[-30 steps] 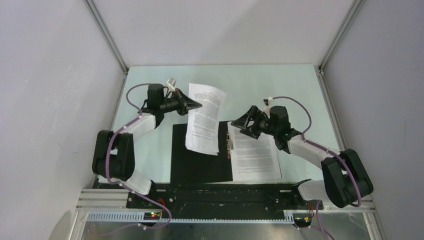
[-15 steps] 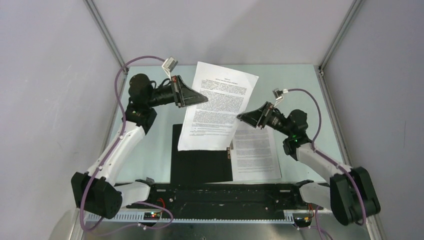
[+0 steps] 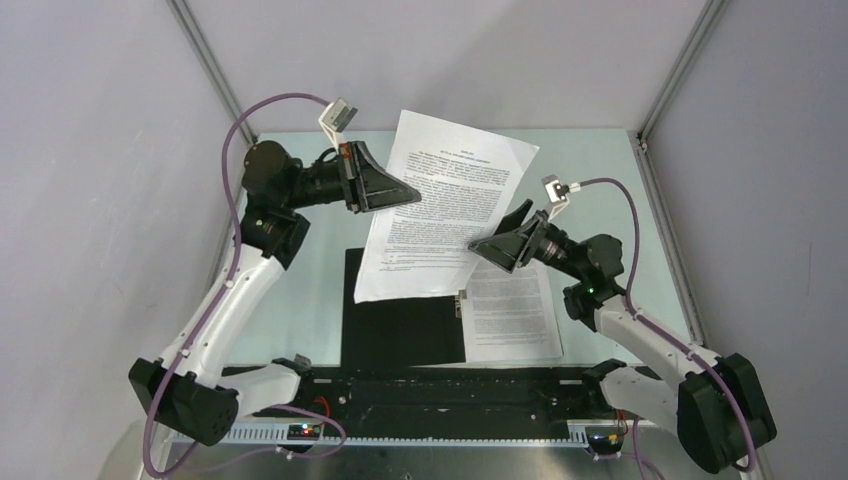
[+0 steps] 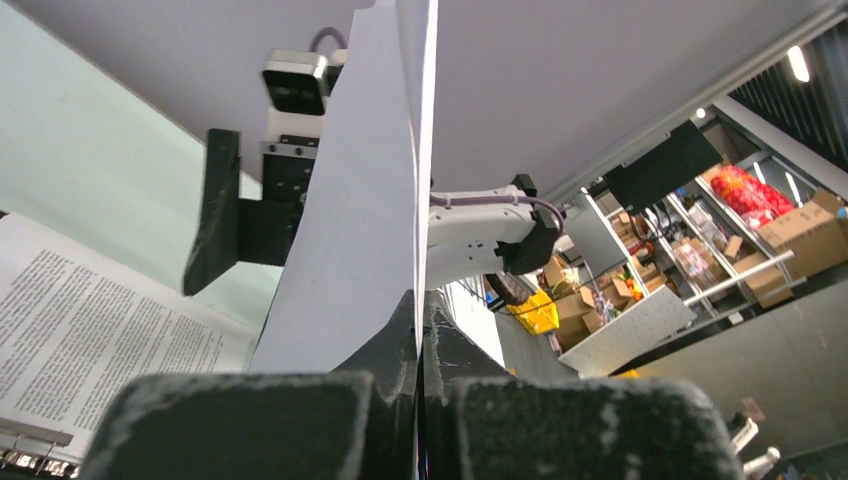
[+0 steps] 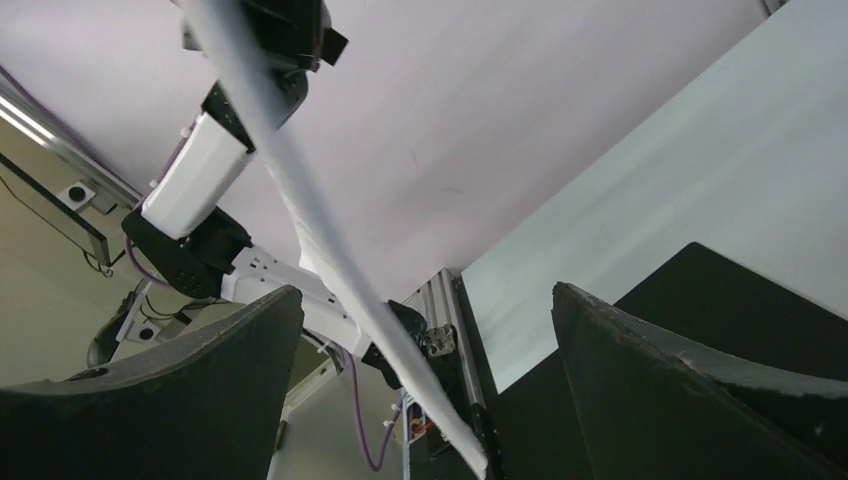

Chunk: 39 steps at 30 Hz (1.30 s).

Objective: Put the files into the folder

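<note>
The folder [image 3: 400,325] lies open on the table, black inside up, with its metal spine clip [image 3: 460,298] in the middle. One printed sheet [image 3: 510,310] lies flat on its right half. My left gripper [image 3: 408,194] is shut on the left edge of the second sheet [image 3: 445,215] and holds it high above the folder, hanging tilted. In the left wrist view the sheet's edge [image 4: 400,200] runs up from between the closed fingers. My right gripper [image 3: 485,245] is open, its fingers on either side of the hanging sheet's right edge [image 5: 320,230], apart from it.
The table top [image 3: 600,200] is pale green inside white walls, with metal frame posts [image 3: 215,70] at the back corners. A black rail [image 3: 440,385] with both arm bases runs along the near edge.
My left arm has lifted the sheet higher and a little right, so it faces the camera more. My right gripper has risen to the sheet's right edge.
</note>
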Motion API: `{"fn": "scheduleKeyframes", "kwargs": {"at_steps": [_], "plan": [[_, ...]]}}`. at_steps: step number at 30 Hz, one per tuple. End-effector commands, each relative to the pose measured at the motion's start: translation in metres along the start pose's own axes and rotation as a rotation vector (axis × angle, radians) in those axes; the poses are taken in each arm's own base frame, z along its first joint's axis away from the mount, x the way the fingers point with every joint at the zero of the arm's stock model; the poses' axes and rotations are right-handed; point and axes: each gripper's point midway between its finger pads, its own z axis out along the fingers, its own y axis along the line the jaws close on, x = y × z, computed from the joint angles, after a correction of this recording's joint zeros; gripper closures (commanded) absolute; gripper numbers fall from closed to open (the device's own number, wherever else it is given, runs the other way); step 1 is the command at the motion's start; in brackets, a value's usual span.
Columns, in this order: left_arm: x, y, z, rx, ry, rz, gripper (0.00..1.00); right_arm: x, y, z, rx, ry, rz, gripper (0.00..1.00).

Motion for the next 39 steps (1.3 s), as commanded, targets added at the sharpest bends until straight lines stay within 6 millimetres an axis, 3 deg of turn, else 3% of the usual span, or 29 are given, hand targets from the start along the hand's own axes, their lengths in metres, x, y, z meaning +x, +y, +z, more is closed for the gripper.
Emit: {"fn": "scheduleKeyframes", "kwargs": {"at_steps": [1, 10, 17, 21, 25, 26, 27, 28, 29, 30, 31, 32, 35, 36, 39], "plan": [[0.000, -0.027, 0.000, 0.055, 0.025, 0.045, 1.00, -0.019, 0.018, 0.009, -0.067, -0.055, -0.066, 0.01], [0.002, 0.002, 0.006, 0.014, 0.020, 0.014, 1.00, -0.033, 0.064, 0.001, -0.145, -0.113, -0.076, 0.03], [0.001, 0.018, 0.009, -0.017, -0.001, 0.009, 1.00, -0.027, 0.076, 0.003, -0.133, -0.118, -0.033, 0.15], [0.004, 0.029, 0.008, -0.043, -0.019, 0.003, 1.00, -0.022, 0.056, 0.006, -0.040, -0.108, 0.025, 0.29], [0.013, 0.046, 0.006, -0.085, -0.036, -0.016, 0.98, -0.023, 0.030, 0.007, 0.115, -0.100, 0.059, 0.52], [0.013, 0.051, 0.006, -0.100, -0.048, -0.015, 0.96, -0.018, 0.013, 0.005, 0.205, -0.087, 0.091, 0.62], [0.017, 0.060, 0.005, -0.125, -0.060, -0.028, 0.88, -0.024, 0.012, 0.005, 0.240, -0.089, 0.073, 0.67], [0.020, 0.065, 0.004, -0.141, -0.064, -0.024, 0.82, -0.023, -0.002, 0.000, 0.342, -0.073, 0.099, 0.77], [0.025, 0.077, 0.001, -0.180, -0.077, -0.046, 0.69, -0.011, -0.019, -0.009, 0.438, -0.023, 0.112, 0.82], [0.035, 0.090, 0.000, -0.209, -0.073, -0.058, 0.61, -0.021, -0.022, -0.012, 0.488, -0.040, 0.100, 0.90], [0.037, 0.099, -0.003, -0.252, -0.096, -0.053, 0.48, -0.005, -0.041, -0.026, 0.598, 0.025, 0.126, 0.99], [0.048, 0.112, -0.004, -0.284, -0.093, -0.074, 0.43, -0.011, -0.048, -0.032, 0.650, 0.023, 0.123, 1.00], [0.066, 0.146, -0.005, -0.407, -0.120, -0.097, 0.35, 0.009, -0.085, -0.071, 0.868, 0.131, 0.150, 1.00], [0.079, 0.154, -0.001, -0.430, -0.104, -0.109, 0.34, 0.006, -0.091, -0.078, 0.921, 0.135, 0.135, 1.00], [0.100, 0.191, 0.007, -0.547, -0.099, -0.160, 0.34, 0.024, -0.120, -0.121, 1.146, 0.241, 0.105, 1.00]]}}
